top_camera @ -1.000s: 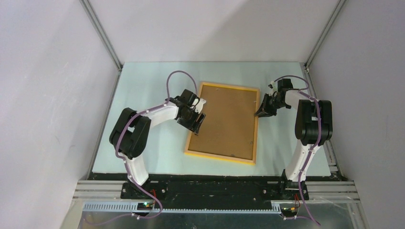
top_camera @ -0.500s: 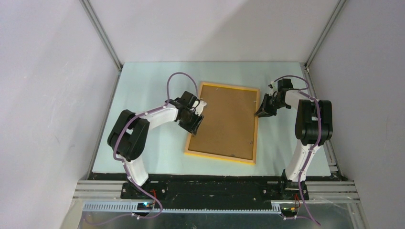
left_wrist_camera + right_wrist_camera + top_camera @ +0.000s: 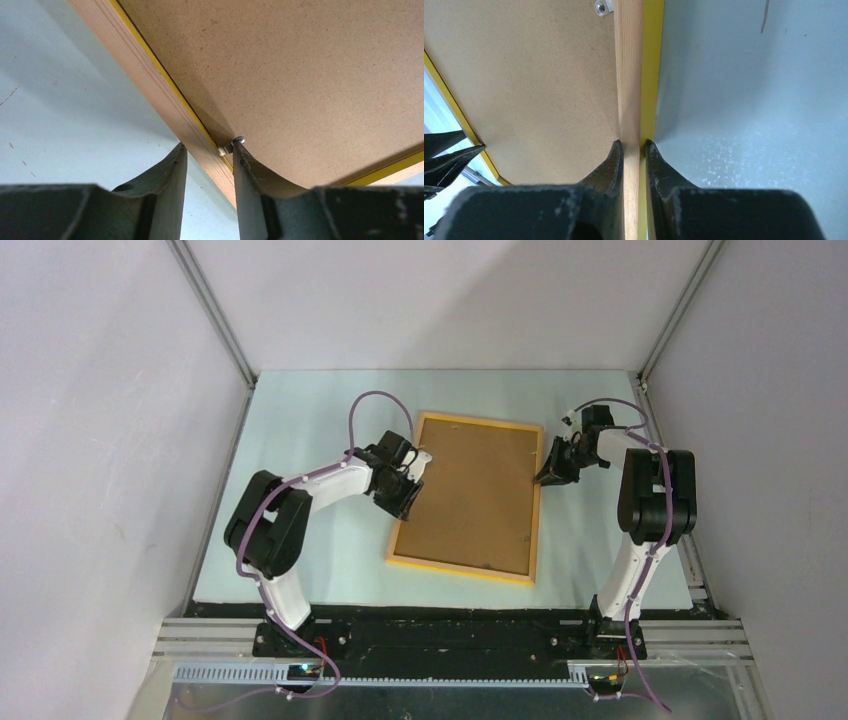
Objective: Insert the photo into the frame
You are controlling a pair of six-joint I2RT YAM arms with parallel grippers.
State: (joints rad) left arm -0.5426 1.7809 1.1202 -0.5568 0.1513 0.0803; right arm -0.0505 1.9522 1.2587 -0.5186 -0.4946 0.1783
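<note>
Left gripper (image 3: 408,496) and right gripper (image 3: 547,476) sit on opposite long sides of the frame (image 3: 460,569) in the top view. We see the frame lying flat on the table (image 3: 310,420), back side up, with the brown backing board (image 3: 470,495) filling it. The frame lies between the two grippers, with one long rail at the tips of each.

In the left wrist view, the left gripper (image 3: 209,145) straddles the wooden rail of the frame (image 3: 150,85). One finger (image 3: 172,180) rests on the table (image 3: 60,115) side, its tip at the rail's outer edge. The other finger (image 3: 247,185) sits over the backing board (image 3: 310,75), its tip against a small metal tab (image 3: 226,148) at the rail's inner edge. The fingers stand apart with the rail between them. We cannot tell whether they press on it.

In the right wrist view, the right gripper (image 3: 631,145) is clamped on the frame (image 3: 629,75). Both fingers (image 3: 611,170) fit closely against the rail, which runs straight ahead from between them. The backing board (image 3: 534,85) lies to the gripper's left and the bare table (image 3: 749,100) to its right. Another metal tab (image 3: 601,7) sits ahead, just left of the rail. The left gripper's dark fingers (image 3: 449,165) show at the far left.
</note>
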